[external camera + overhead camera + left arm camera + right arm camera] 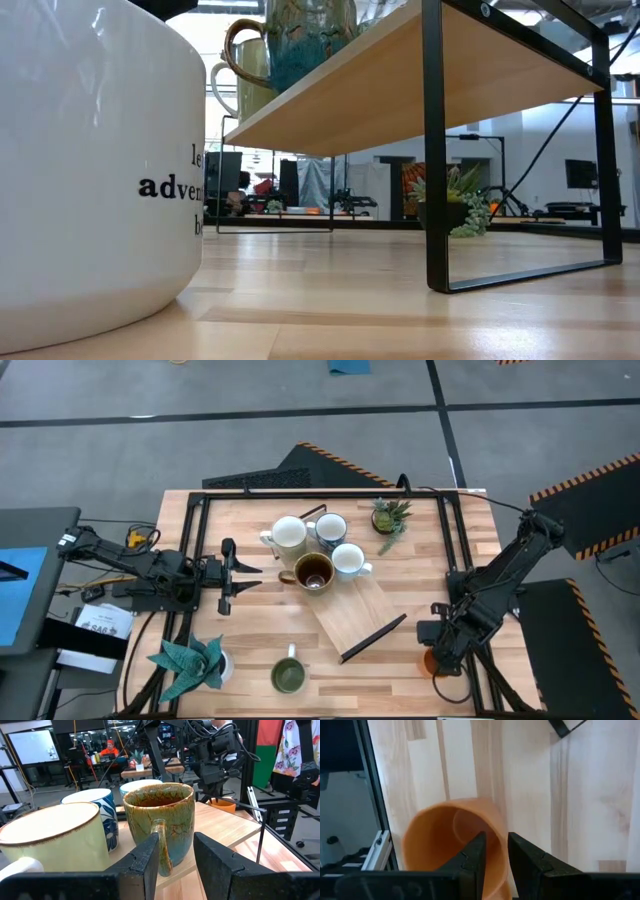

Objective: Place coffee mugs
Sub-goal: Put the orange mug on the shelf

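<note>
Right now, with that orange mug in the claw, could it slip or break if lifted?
The orange mug looks stiff, glazed ceramic, so probably slippery. The right gripper pinches only its thin rim wall, so it may swing or tilt when lifted. Dropped on the wooden table, it would likely chip.

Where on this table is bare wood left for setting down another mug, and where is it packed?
Free: the front strip between the green mug and the orange mug, and the stretch between the left gripper and the green mug. Also bare beside the potted plant toward the right rail. Crowded: the cream mug, blue-patterned mug, white mug and brown mug cluster together.
</note>
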Controlling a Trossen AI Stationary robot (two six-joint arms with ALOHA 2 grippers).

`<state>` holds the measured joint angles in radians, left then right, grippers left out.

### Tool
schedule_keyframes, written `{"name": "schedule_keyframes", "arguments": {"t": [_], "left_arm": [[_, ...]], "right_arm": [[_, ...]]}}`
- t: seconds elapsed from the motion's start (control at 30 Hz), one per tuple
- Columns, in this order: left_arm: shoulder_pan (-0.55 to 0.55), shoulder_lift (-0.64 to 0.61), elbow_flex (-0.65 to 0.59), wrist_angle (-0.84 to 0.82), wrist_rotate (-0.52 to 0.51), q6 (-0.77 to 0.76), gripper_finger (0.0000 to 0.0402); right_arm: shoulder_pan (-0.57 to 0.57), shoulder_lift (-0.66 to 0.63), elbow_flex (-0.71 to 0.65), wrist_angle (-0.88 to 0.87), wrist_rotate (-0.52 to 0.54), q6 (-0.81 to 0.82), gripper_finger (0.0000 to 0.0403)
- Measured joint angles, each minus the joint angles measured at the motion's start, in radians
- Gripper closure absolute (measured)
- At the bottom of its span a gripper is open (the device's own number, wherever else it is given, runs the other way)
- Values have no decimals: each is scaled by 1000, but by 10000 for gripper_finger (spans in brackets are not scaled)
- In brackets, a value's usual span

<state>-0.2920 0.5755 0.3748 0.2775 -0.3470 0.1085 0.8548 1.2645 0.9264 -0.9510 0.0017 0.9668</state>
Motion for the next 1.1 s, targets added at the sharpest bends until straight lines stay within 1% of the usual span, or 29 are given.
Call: {"name": "schedule_keyframes", "arguments": {"t": [0.1,0.37,0.53,0.83,0.93,1.03,1.1], "left_arm": [[0,0,0,0,0,0,291],[0,0,0,-3,0,0,291],[0,0,0,-3,0,0,291],[0,0,0,-3,0,0,291],[0,0,0,-3,0,0,291],[0,0,0,-3,0,0,291],[0,0,0,-3,0,0,291]], "right_arm": [[0,1,0,-18,0,0,296],[0,1,-11,-2,1,-32,296],[1,1,-55,30,-10,-1,296],[1,1,-98,77,-27,3,296],[1,1,-99,75,-27,45,297],[0,1,-99,75,-30,101,314],[0,0,-99,74,-58,104,343]]}}
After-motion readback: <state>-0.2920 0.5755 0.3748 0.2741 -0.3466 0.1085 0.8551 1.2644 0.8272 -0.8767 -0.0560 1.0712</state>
